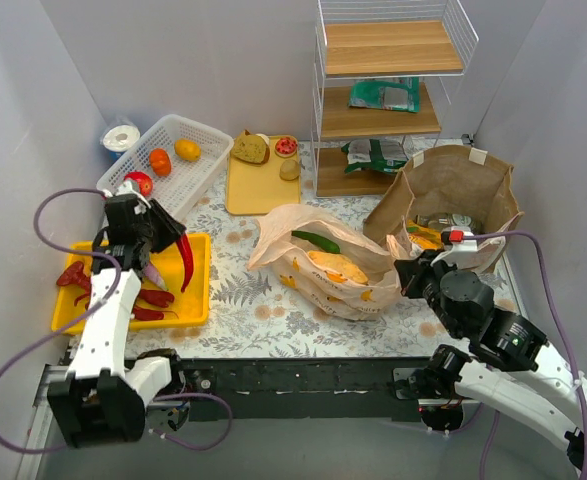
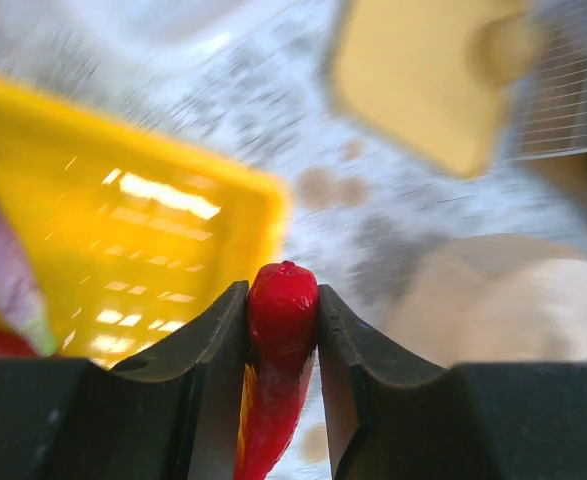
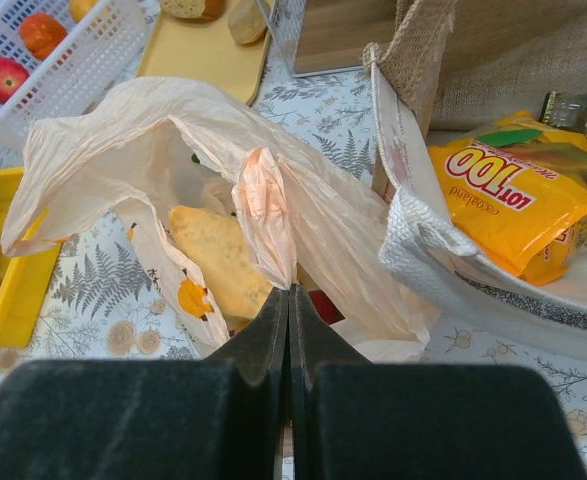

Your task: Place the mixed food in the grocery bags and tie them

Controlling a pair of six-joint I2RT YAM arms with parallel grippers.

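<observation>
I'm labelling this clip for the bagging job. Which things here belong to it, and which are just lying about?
Job: red pepper in the left gripper; peach plastic bag, its handle pinched by the right gripper; brown woven bag; snack packet; bread.
Lying about: green foil packets; wire shelf; white roll.

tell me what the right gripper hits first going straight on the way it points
The peach plastic bag: the right gripper is shut on its twisted handle, so it would press into the bag's wall, likely toward the bread piece inside; depth is unclear.
</observation>
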